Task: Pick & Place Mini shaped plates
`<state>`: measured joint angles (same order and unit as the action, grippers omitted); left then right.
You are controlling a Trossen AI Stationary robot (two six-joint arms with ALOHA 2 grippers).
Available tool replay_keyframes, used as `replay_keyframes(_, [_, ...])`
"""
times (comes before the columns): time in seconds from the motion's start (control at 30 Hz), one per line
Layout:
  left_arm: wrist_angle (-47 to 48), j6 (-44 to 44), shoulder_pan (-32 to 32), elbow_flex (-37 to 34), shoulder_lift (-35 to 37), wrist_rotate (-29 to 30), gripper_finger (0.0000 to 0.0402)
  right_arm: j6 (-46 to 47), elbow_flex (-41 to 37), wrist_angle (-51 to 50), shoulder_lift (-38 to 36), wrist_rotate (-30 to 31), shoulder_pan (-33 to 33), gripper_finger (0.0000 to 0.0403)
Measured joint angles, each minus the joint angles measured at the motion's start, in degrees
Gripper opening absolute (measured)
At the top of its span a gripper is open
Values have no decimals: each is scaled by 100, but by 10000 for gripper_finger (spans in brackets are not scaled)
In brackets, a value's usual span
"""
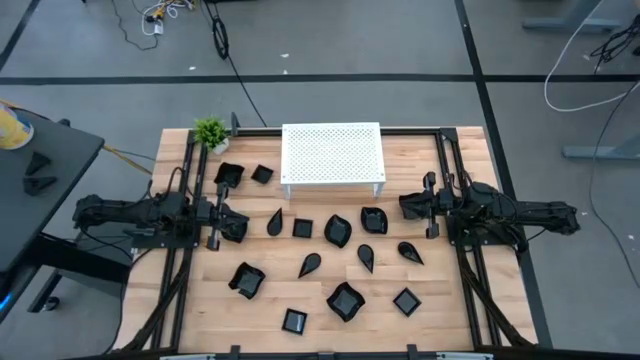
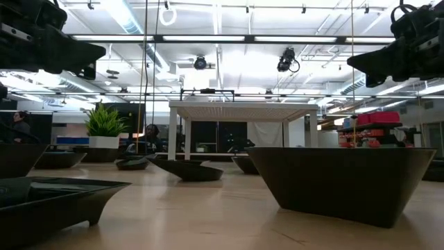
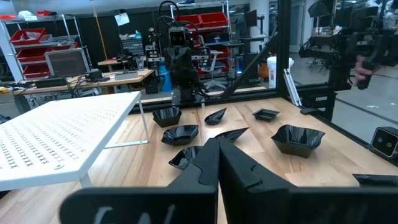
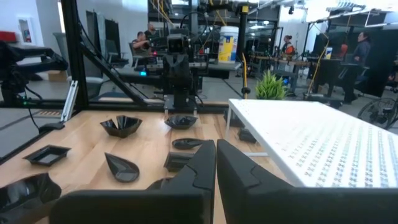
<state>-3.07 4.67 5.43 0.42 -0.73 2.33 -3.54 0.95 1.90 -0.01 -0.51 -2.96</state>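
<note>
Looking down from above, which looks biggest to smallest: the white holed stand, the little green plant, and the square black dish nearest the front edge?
1. White perforated stand, by far the largest.
2. Green plant.
3. Square black dish.
The last two look nearly alike, so their order is unsure.

A white perforated metal stand [image 1: 332, 152] with thin white legs is placed at the far middle of the light wooden table [image 1: 330, 310], and a small green potted plant [image 1: 211, 133] in a white pot stands near the stand's left end, at the table's far left corner. Around the table there is a grey floor [image 1: 330, 90] with dark lines, and on it lie a black cable [image 1: 222, 40] and a white cable [image 1: 580, 50]. At the left edge of the high view a dark side table [image 1: 45, 190] carries a yellow round object [image 1: 12, 128], partly cut off.
</note>
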Motion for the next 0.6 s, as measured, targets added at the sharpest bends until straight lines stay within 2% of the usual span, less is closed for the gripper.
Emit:
replay_keyframes(0.2, [0,0,0,0,0,1,3,699,0,739,0,0,0,20])
replay_keyframes(0.6, [0,0,0,0,0,0,3,1664,0,3247,0,8,0,20])
